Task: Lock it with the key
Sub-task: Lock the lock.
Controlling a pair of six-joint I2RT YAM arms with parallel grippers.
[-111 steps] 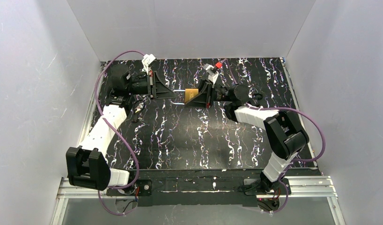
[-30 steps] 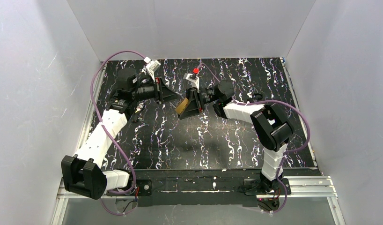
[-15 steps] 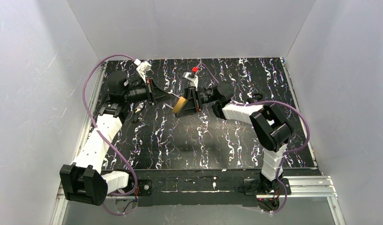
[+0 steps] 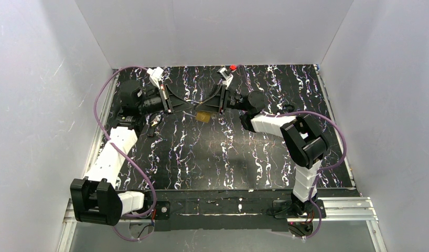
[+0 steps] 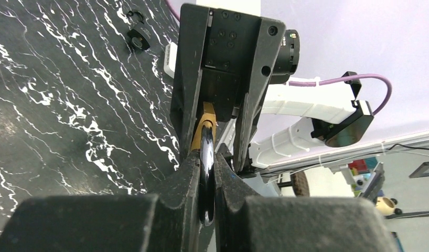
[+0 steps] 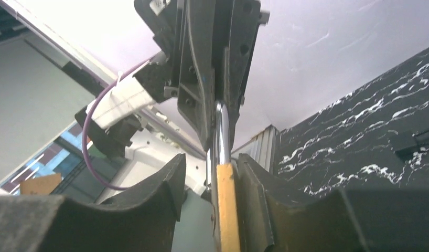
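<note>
Item: lock (image 4: 203, 116), brass, hanging between the two arms over the far middle of the table (image 4: 202, 157). Left gripper (image 5: 206, 160): jaws clamped on the silver shackle (image 6: 221, 131). Right gripper (image 6: 211, 160): jaws parted, straddling the brass body, gap on one side. Key: not made out. Handling: hold the shackle firm; draw the right jaws straight back without knocking the body.

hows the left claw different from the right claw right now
The left claw is shut tight on the silver shackle of the lock; the right claw stands open, its jaws either side of the brass body with a gap showing. The left claw reaches in from the left, the right claw from the right. Both meet tip to tip at the lock.
</note>
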